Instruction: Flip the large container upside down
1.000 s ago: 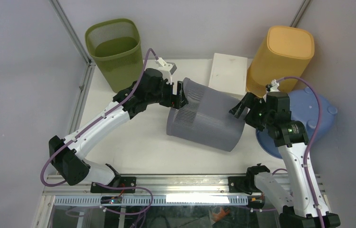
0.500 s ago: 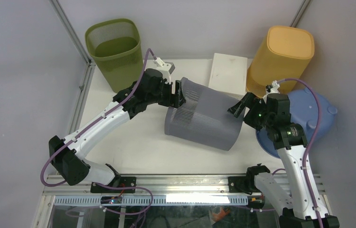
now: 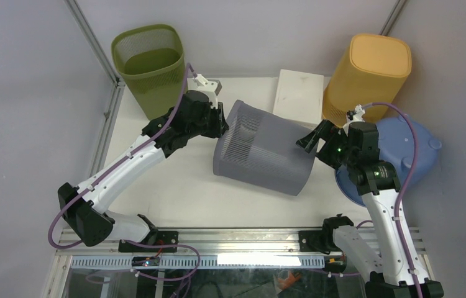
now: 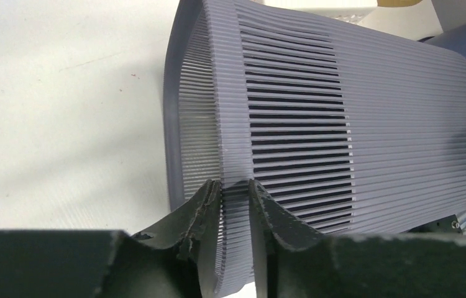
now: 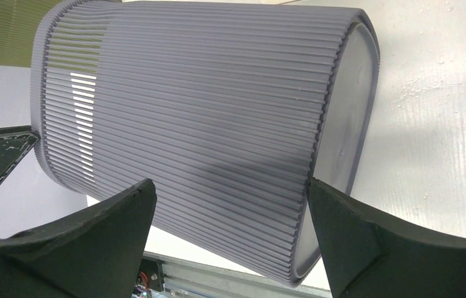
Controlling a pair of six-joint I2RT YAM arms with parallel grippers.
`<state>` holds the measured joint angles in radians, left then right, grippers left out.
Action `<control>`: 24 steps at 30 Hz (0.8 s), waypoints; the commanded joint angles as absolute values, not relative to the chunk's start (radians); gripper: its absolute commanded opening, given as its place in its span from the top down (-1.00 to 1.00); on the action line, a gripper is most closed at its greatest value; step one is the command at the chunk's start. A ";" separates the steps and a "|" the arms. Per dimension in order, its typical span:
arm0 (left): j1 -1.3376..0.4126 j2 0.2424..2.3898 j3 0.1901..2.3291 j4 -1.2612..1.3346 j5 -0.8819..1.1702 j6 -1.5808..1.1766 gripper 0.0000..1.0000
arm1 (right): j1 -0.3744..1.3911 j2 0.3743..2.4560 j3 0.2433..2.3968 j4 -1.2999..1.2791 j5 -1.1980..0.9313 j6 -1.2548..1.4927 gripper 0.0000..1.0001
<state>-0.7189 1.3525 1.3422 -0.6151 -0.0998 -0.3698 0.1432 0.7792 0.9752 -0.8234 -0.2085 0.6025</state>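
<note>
The large container [image 3: 268, 155] is a grey ribbed bin lying on its side in the middle of the table, its open mouth facing left. My left gripper [image 3: 223, 121] is shut on the wall at the mouth's rim, one finger inside and one outside. In the left wrist view the ribbed wall [image 4: 373, 112] passes between the two fingers of that gripper [image 4: 235, 186]. My right gripper [image 3: 308, 139] stands open at the bin's closed base end. In the right wrist view the bin [image 5: 218, 93] fills the space beyond that gripper [image 5: 230, 186], whose right finger [image 5: 355, 242] sits near the base edge.
A green mesh bin [image 3: 150, 65] stands at the back left. An upturned yellow container [image 3: 367, 77] stands at the back right, with a white box [image 3: 299, 96] beside it. A blue basin [image 3: 420, 152] lies under my right arm. The metal rail [image 3: 243, 236] runs along the near edge.
My left gripper has closed from wide open onto the bin's rim, and the mouth end has shifted a little to the left. The right gripper has stayed open and has barely moved.
</note>
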 commanded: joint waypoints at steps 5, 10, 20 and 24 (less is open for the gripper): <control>-0.718 1.346 1.334 -0.594 -0.060 -0.356 0.73 | 0.138 0.769 0.979 -0.763 -0.276 0.622 -0.86; -0.717 1.360 1.328 -0.594 -0.062 -0.349 0.72 | 0.138 0.758 0.996 -0.753 -0.300 0.635 -0.84; -0.717 1.364 1.322 -0.593 -0.060 -0.345 0.47 | 0.138 0.772 0.951 -0.826 -0.163 0.646 -0.87; -0.718 1.357 1.322 -0.590 -0.052 -0.347 0.44 | 0.138 0.758 0.968 -0.826 -0.144 0.642 -0.87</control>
